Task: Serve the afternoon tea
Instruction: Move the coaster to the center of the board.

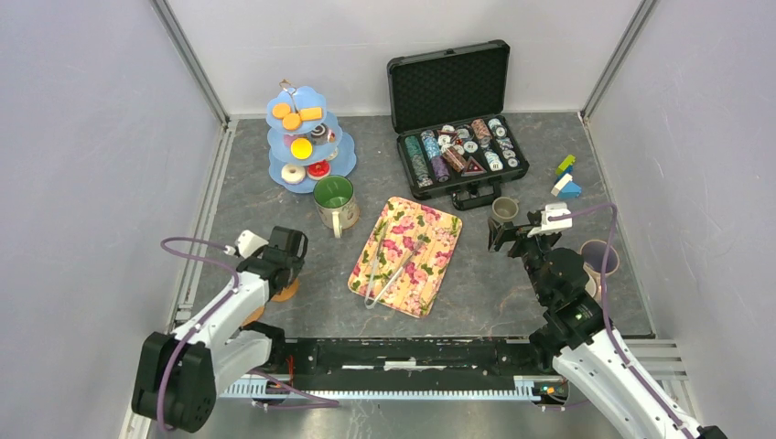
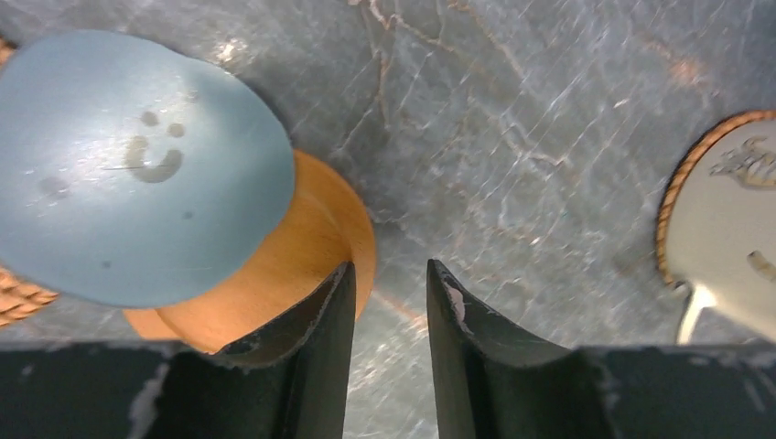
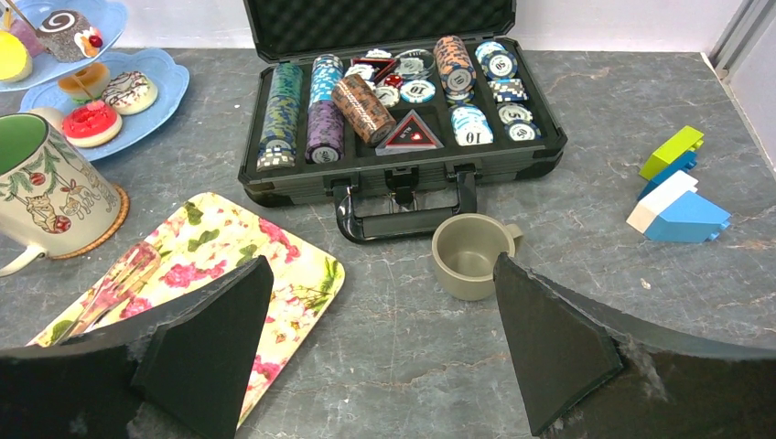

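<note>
A blue tiered stand (image 1: 274,166) at the back left holds donuts (image 3: 91,121), a swirl cake (image 3: 69,32) and orange biscuits (image 1: 291,119). A green-lined mug (image 1: 334,201) stands on a woven coaster (image 3: 108,233) in front of it. A lilac mug (image 1: 599,259) is at the right. My left gripper (image 1: 291,245) hangs low over an orange disc partly covered by a smudged blue-grey disc. Its jaws stand narrowly apart with nothing between them, and the left finger (image 2: 320,320) lies at the orange rim. My right gripper (image 3: 380,302) is wide open and empty, just short of a small beige cup (image 3: 467,256).
A floral tray (image 1: 430,265) with tongs (image 1: 389,265) lies mid-table. An open black case of poker chips (image 1: 453,119) stands at the back. Building blocks (image 1: 565,178) lie at the back right. Walls close in left, right and behind.
</note>
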Motion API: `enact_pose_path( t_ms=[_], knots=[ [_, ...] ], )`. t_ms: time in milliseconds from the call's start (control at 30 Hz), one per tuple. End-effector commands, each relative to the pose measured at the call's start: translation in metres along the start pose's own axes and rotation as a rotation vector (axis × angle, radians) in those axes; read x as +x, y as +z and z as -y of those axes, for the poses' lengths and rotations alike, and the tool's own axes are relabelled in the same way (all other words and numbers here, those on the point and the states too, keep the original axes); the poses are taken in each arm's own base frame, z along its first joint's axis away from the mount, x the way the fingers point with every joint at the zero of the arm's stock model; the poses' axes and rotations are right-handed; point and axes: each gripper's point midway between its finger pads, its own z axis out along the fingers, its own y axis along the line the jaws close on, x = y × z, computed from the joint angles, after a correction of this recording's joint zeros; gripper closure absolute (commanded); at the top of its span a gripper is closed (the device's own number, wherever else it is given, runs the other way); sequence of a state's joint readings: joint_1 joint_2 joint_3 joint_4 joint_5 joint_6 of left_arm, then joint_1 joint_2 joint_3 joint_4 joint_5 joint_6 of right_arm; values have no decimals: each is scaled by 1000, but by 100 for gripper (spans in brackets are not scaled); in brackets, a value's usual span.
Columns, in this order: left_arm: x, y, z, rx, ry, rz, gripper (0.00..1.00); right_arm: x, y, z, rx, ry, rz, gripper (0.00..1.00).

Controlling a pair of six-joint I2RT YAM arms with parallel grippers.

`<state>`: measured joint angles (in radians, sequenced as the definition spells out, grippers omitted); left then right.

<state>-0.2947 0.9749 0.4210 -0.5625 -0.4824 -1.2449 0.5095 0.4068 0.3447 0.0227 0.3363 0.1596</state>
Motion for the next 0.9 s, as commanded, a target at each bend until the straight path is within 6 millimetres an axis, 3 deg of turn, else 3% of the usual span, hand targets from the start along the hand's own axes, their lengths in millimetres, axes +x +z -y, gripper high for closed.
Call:
enact_pose_path(
  t_ms=[0, 400, 867],
  knots=[
    [1, 13, 34, 107, -113, -47, 61, -7, 2, -1, -2, 9, 26, 2],
    [-36, 44, 101, 215, -165, -20, 72, -5, 4, 1, 12, -1, 18, 2],
    [-65, 80, 147, 247, -186, 9, 89, -6, 3, 4, 29, -10, 18, 2]
  ],
)
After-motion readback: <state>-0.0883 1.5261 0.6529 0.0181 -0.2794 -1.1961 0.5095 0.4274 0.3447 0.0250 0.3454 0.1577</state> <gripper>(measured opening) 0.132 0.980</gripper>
